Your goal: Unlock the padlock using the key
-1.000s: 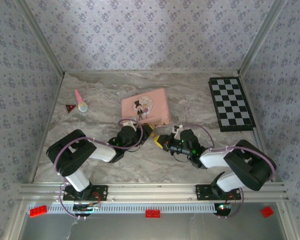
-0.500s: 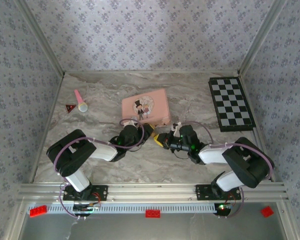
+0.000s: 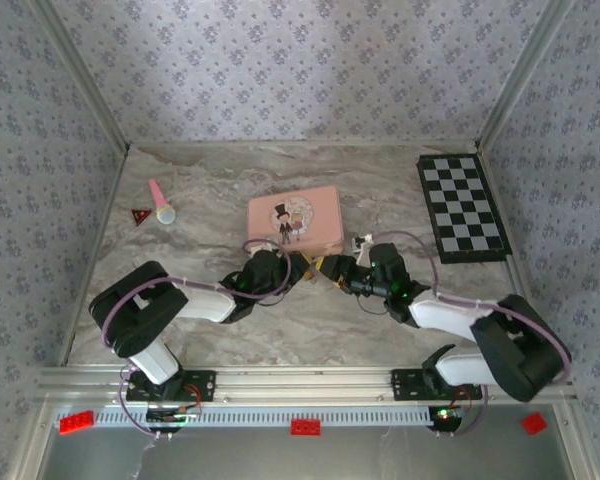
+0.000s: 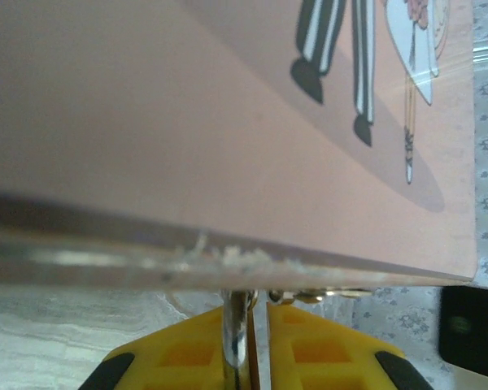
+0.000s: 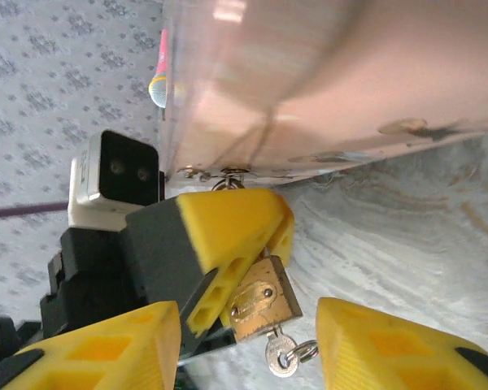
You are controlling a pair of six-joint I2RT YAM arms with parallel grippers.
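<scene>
Padlock (image 5: 264, 307): small brass body pinched between the yellow fingers (image 5: 228, 231) of the left gripper (image 4: 256, 345), which is nearly closed on it. In the left wrist view a thin grey bit of metal sits between those fingers, prob. the shackle. The lock hangs right at the lower edge of the pink tin (image 3: 293, 218), just ahead of both grippers.

Key (image 5: 280, 357) sits in the keyhole w/ a small ring on it, pointing back toward the right gripper (image 5: 248, 341). That gripper's jaws stand apart, one on each side of the key, holding nothing and not touching it as far as we see.

Progress, our read: lock steadied and key inserted, both done. We can't tell if the key is turned or the shackle popped; no gap shows. Left to do, we think: close on the key, twist, free the shackle.

Counts:
- 1 padlock, 1 key
- 1 tin
- 1 chessboard (image 3: 463, 207), far off to the right gripper's outer side
- 1 pink toy mic (image 3: 161, 203) and 1 small red triangle (image 3: 140, 215) beside it, well off to the left gripper's outer side
- 2 grippers
</scene>
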